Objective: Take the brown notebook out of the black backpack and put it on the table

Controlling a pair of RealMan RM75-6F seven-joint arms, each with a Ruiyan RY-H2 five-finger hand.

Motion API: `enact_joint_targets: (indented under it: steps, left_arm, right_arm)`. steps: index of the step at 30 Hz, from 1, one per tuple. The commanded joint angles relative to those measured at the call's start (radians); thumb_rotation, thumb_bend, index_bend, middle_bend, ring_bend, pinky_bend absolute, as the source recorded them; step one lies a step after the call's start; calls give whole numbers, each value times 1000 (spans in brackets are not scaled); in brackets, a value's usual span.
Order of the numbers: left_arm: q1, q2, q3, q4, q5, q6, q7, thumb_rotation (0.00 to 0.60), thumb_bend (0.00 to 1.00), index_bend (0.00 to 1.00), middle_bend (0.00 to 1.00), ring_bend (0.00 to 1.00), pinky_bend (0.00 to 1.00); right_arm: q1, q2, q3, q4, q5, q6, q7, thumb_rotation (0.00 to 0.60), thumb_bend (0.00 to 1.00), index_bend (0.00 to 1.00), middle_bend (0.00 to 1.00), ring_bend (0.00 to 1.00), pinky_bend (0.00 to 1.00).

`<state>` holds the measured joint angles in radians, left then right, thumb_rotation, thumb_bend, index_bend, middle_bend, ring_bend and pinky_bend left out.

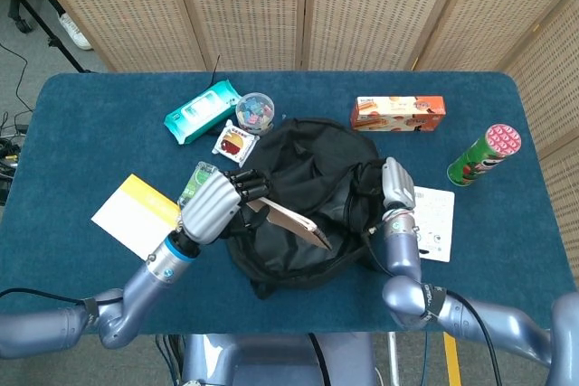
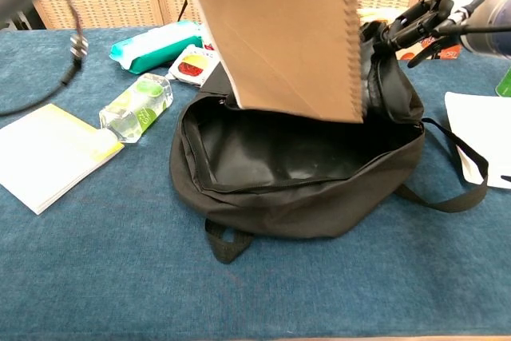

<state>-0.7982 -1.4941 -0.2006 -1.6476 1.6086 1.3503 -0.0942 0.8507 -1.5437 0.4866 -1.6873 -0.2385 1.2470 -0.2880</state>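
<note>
The black backpack (image 1: 312, 178) lies mid-table with its mouth (image 2: 279, 157) open toward me. My left hand (image 1: 215, 205) holds the brown spiral notebook (image 1: 291, 221) by its upper edge, up in the air. In the chest view the notebook (image 2: 283, 37) hangs clear above the open bag, spiral side to the right, and the hand itself is out of frame above. At the bag's right side my right hand (image 1: 398, 185) grips the backpack's upper rim, its dark fingers (image 2: 411, 28) closed on the fabric.
Left of the bag lie a teal wipes pack (image 1: 201, 112), a small tub (image 1: 254, 111), a snack packet (image 1: 233, 143), a clear bottle (image 1: 199, 183) and a white-and-yellow booklet (image 1: 140, 218). To the right are a biscuit box (image 1: 398, 112), a green can (image 1: 484, 155) and a white sheet (image 1: 436, 223).
</note>
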Motion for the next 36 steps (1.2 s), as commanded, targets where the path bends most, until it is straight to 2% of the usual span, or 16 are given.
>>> enact_joint_targets:
  steps: [1,3,6,11,17,23,26,28,31,33,36]
  left_arm:
    - [35,83,-16,-38,3,33,21,600,508,877,581,423,569]
    - [56,128,-22,-40,-4,49,23,600,508,877,581,423,569]
    - [84,181,-29,-10,-16,69,23,600,506,877,581,423,569]
    - [123,197,-31,124,-61,85,-29,600,507,877,581,423,569]
    - [159,99,-25,444,-81,144,-102,600,505,877,581,423,569]
    - [178,-16,-1,721,-87,159,-163,600,495,877,578,424,569]
    - [190,-72,15,819,-97,149,-183,600,473,864,500,366,569]
    - [209,-101,26,845,-116,124,-185,600,437,774,339,243,565]
    - [254,-89,51,771,-143,86,-173,600,372,572,103,60,474]
    - [270,-73,55,720,-154,82,-125,600,327,457,18,5,399]
    - [311,-30,86,597,-156,77,-64,600,224,308,0,0,322]
  right_arm:
    - [-32,24,-38,-42,-77,-45,18,600,9,413,260,56,233]
    - [-55,55,-70,-79,-146,-76,25,600,0,366,222,19,179]
    - [-90,106,-119,-138,-266,-101,31,600,0,350,179,0,134]
    - [-148,186,-199,-210,-471,-126,56,600,0,317,151,0,125]
    - [-226,291,-300,-255,-728,-128,94,600,0,303,123,0,105]
    - [-280,392,-382,-239,-972,-143,173,600,0,303,110,0,86]
    - [-301,420,-412,-186,-1091,-130,229,600,0,303,110,0,86]
    - [-309,433,-434,-131,-1175,-122,276,600,0,303,110,0,86]
    - [-330,430,-480,57,-1375,-36,366,600,0,303,111,0,86]
    - [-339,418,-493,120,-1423,-1,417,600,0,303,111,0,86]
    - [-368,405,-512,205,-1462,58,484,600,0,303,111,0,86]
